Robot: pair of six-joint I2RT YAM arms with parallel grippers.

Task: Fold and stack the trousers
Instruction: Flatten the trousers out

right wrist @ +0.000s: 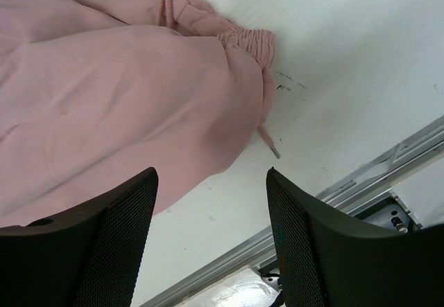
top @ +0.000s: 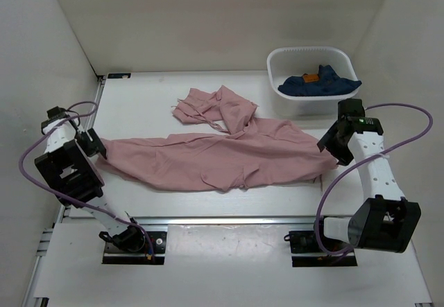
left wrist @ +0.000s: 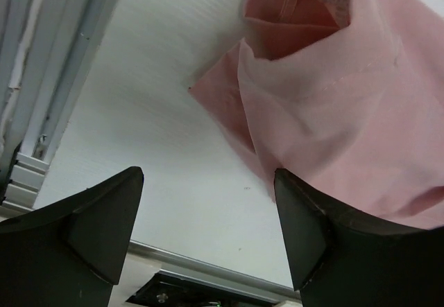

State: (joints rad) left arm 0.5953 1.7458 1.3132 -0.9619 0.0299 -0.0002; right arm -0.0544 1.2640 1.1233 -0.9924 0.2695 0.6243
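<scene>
Well, you have a matte white table (top: 139, 99) boxed in by plain white walls (top: 208, 16), with a rounded white plastic tub (top: 277, 63) at its far right holding a crumpled navy garment (top: 319, 85). Your trousers (top: 222, 158), soft, wrinkled dusty-pink cloth, lie spread across the table's middle. Your left gripper (left wrist: 208, 182) stands spread and empty beside the leg hem, and your right gripper (right wrist: 211, 179) is likewise spread and empty by the gathered waistband and its thin drawstring (right wrist: 267, 143).
</scene>
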